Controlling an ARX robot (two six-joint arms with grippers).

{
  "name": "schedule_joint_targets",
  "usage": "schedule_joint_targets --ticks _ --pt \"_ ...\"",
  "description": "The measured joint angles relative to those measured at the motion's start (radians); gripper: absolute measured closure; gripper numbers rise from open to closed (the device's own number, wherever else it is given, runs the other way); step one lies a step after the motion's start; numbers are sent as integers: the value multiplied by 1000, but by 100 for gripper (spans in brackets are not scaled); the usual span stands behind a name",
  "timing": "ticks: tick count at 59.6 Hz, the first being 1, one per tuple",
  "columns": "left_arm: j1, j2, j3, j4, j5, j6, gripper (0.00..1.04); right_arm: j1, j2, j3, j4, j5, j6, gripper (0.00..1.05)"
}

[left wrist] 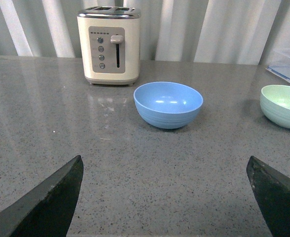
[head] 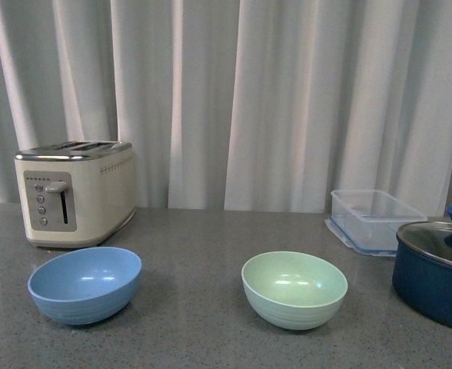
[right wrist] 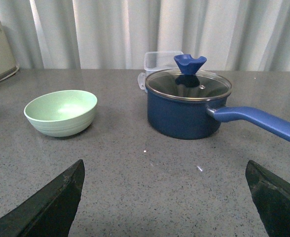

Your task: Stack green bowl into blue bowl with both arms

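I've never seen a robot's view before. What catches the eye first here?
Two matching bowls sit apart, upright and empty, on the grey counter: the blue bowl to the left, the green bowl just right of middle. A cream toaster stands behind the blue bowl, and a navy pot with its lid on sits at the far right.

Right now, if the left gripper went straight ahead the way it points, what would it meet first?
Most likely the blue bowl, nearly centred ahead of the open left gripper, with only bare countertop between; depth is hard to judge.
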Motion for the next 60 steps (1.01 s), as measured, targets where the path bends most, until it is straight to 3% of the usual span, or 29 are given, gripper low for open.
schedule_joint_targets --ticks 36,42,45,60 --pt "0 0 0 -1 -2 -1 7 0 0 0 0 0 0 10" --pt "-39 259 154 -329 -277 -129 7 0 0 0 0 0 0 10" --pt "-13 385 200 -358 -314 -155 7 0 -1 0 0 -1 0 10" --pt "124 851 439 -103 -171 -151 7 0 -2 0 0 0 0 10"
